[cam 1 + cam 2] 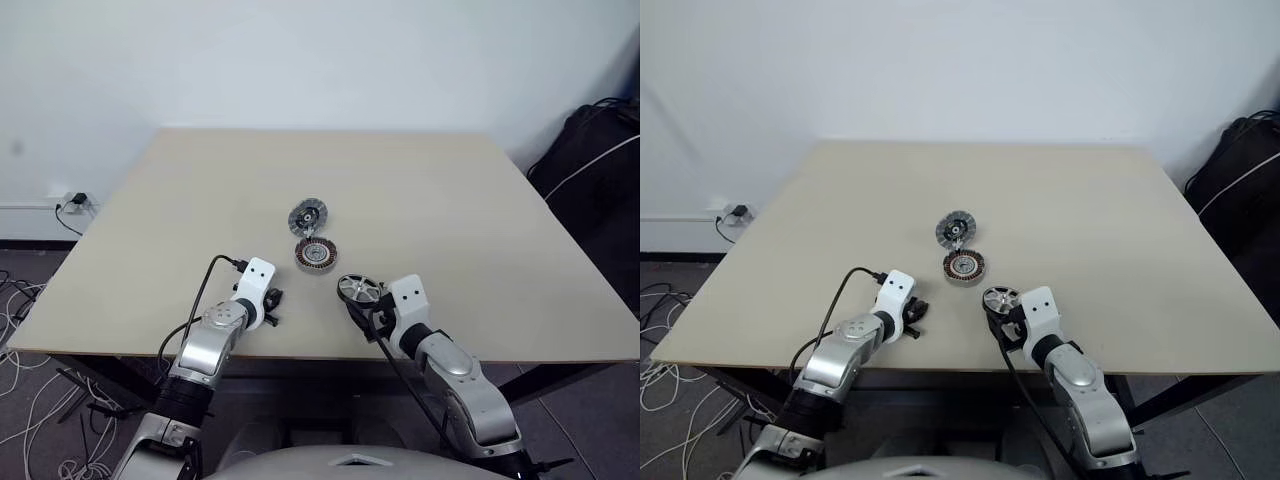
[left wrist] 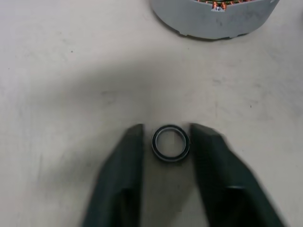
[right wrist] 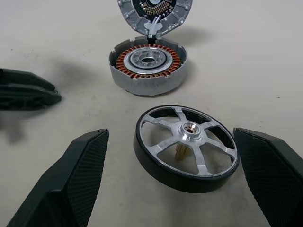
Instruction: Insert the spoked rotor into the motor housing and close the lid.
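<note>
The spoked rotor (image 3: 187,142), a silvery wheel with a dark rim, lies slightly tilted on the table near its front edge. My right gripper (image 3: 170,132) is open, with the left finger clear of the rotor and the right one close up to its rim. Just beyond stands the motor housing (image 3: 147,64), showing copper windings around a pale centre. The lid (image 1: 309,215) leans up behind the housing. My left gripper (image 2: 166,130) is down at the table left of the housing. It is closing, and its fingers closely flank a small dark ring (image 2: 170,142), with a sliver of table showing on one side.
The beige table (image 1: 450,200) has bare room to the left, right and behind the parts. Both arms hang over its front edge. A black bag (image 1: 590,160) sits off the right side. A wall socket with cables (image 1: 70,205) is off the left.
</note>
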Available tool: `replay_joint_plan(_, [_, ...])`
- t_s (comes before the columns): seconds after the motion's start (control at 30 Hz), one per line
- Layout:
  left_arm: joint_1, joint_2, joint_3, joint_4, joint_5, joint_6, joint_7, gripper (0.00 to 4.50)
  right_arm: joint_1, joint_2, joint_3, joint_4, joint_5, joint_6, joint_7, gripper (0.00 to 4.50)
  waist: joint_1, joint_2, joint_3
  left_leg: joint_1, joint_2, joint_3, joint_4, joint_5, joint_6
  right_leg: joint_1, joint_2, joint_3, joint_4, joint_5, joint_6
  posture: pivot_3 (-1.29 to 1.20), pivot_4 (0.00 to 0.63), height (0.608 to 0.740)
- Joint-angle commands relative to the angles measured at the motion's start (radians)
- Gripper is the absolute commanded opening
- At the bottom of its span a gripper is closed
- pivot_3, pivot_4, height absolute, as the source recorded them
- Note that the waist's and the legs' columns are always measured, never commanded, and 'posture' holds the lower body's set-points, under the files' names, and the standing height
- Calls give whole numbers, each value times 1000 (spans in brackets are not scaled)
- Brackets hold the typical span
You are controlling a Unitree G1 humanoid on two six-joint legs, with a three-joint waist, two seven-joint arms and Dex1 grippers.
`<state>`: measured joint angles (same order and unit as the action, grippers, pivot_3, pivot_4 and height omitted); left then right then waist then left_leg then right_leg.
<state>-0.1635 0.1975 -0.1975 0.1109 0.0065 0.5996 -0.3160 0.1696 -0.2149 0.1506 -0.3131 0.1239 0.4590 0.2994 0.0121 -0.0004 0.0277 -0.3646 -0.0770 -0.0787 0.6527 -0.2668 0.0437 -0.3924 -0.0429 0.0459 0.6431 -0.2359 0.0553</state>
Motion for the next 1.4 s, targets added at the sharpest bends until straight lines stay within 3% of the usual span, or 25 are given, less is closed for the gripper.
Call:
replay_joint_plan(0.03, [15,13,15,-32,6,22,9,668,-17,7,-5,-15,2,-19,-2,4500,0,0,0,0,0,0,0,0,0,0,0,0,0,0,0,0,0,740])
replay_joint_plan(0.3, [10,-30,20,-193,-85,-47,-62,668,-16,13,0,-11,0,-19,-2,4500,7,-1,1,-1,0,0,0,0,0,-1,-1,0,0,0,0,0,0,740])
replay_joint_plan(0.47, [-51,-59,27,-168,-106,-99,-70,668,-20,19,2,-6,-2,-20,-1,4500,7,-1,1,-1,0,0,0,0,0,0,-1,0,-1,0,0,0,0,740])
replay_joint_plan(1.4, [-482,-220,44,678,-10,-453,28,668,-31,37,5,-2,-6,-39,-20,4500,9,-2,1,-3,-1,0,1,3,4,-1,1,-2,0,1,2,0,0,740])
